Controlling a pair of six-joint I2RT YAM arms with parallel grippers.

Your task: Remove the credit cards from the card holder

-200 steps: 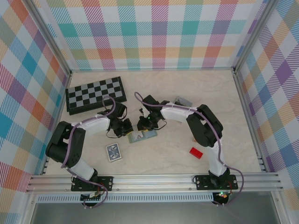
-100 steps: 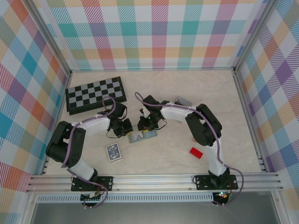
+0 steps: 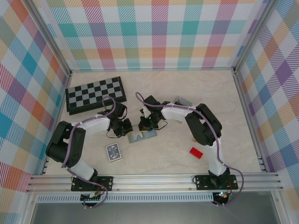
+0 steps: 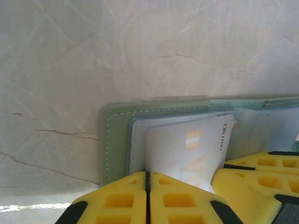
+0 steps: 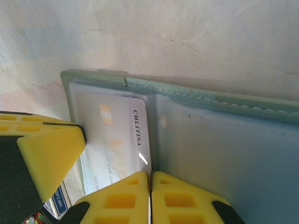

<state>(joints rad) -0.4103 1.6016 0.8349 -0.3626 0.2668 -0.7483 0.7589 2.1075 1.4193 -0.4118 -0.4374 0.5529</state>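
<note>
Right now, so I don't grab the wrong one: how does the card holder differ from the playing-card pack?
The card holder is grey-green; the playing-card pack is blue-and-white patterned. The card holder lies open between the left gripper and right gripper, a pale card showing inside; the pack lies alone, closer to the near edge of the table. Both lie flat on it.

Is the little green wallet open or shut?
Open: the wallet lies spread flat, its inside facing up, with a white card showing in it.

Black-and-white arms (image 3: 93, 124), purple cables (image 3: 71, 144) — yellow fingers (image 4: 117, 200), square recesses, black trim
</note>
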